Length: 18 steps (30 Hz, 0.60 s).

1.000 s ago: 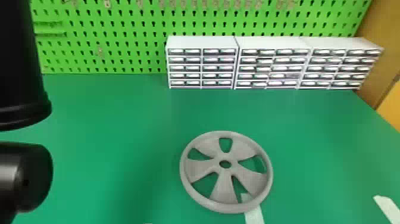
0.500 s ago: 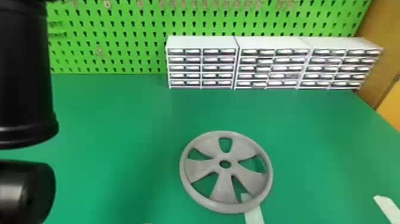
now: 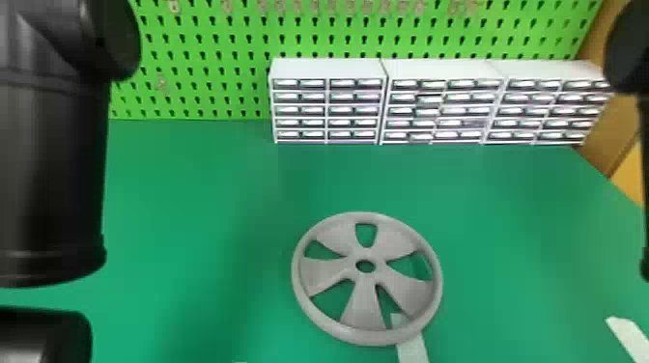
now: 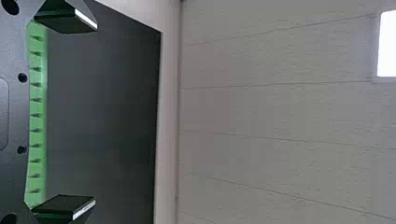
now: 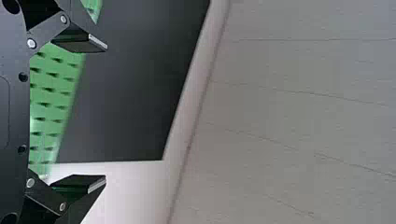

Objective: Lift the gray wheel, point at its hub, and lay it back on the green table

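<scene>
The gray wheel (image 3: 363, 304) lies flat on the green table (image 3: 193, 202), at the centre of the head view's lower half, its round hub hole facing up. No gripper touches it. Thick black links of my left arm (image 3: 53, 169) stand at the head view's left side; part of my right arm (image 3: 627, 53) is at the right edge. In the left wrist view my left gripper (image 4: 91, 113) is open, its two fingers wide apart with nothing between them. My right gripper (image 5: 102, 113) likewise stands open and unloaded in the right wrist view.
White drawer units (image 3: 328, 108) stand in a row along the table's back, below a green pegboard (image 3: 203, 62). A pale tape strip (image 3: 413, 345) runs under the wheel's near rim; another strip (image 3: 627, 338) lies farther right.
In the head view the left arm's links have shifted lower and slightly inward, with another part entering at the top. The right arm has come into view at the right edge. The wheel has stayed put.
</scene>
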Each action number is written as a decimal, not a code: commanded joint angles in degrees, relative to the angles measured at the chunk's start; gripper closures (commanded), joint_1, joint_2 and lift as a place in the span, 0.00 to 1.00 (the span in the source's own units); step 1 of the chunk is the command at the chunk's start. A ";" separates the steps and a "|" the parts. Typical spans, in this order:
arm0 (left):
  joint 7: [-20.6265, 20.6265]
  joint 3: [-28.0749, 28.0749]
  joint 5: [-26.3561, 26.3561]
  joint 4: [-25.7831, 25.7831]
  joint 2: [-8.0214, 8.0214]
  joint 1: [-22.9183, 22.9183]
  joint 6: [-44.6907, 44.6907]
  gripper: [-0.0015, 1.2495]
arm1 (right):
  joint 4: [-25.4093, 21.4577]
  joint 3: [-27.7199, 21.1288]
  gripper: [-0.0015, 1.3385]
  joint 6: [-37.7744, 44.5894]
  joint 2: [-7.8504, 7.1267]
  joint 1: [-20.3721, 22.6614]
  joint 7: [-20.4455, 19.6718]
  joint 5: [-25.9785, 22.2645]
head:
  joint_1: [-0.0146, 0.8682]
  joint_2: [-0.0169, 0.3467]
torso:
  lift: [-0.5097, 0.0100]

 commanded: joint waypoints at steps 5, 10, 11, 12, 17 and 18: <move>0.83 1.21 0.16 2.70 0.08 5.80 1.86 0.00 | 1.14 -1.19 0.22 1.26 0.57 6.59 -0.01 -1.10 | 0.80 0.18 | 0.80; 0.83 2.17 0.51 4.02 0.08 8.87 2.48 0.00 | 1.75 -1.90 0.22 2.58 0.92 9.67 -0.09 -2.25 | 0.80 0.18 | 0.80; 0.83 2.26 0.16 4.20 -0.01 9.66 2.65 0.00 | 1.84 -2.07 0.22 2.67 1.19 10.28 -0.09 -2.25 | 0.80 0.18 | 0.80; 0.83 2.26 -0.19 4.20 -0.01 10.28 2.74 0.00 | 1.84 -2.07 0.22 2.93 1.28 10.90 -0.09 -2.07 | 0.80 0.18 | 0.80; 1.18 2.17 -0.89 4.46 -0.01 13.53 4.23 0.00 | 2.28 -2.42 0.22 4.16 2.42 14.33 -0.09 -1.81 | 0.80 0.18 | 0.80; 1.18 2.26 -0.80 4.64 -0.01 14.06 4.41 0.00 | 2.46 -2.60 0.22 4.34 2.68 15.20 -0.09 -1.81 | 0.80 0.18 | 0.80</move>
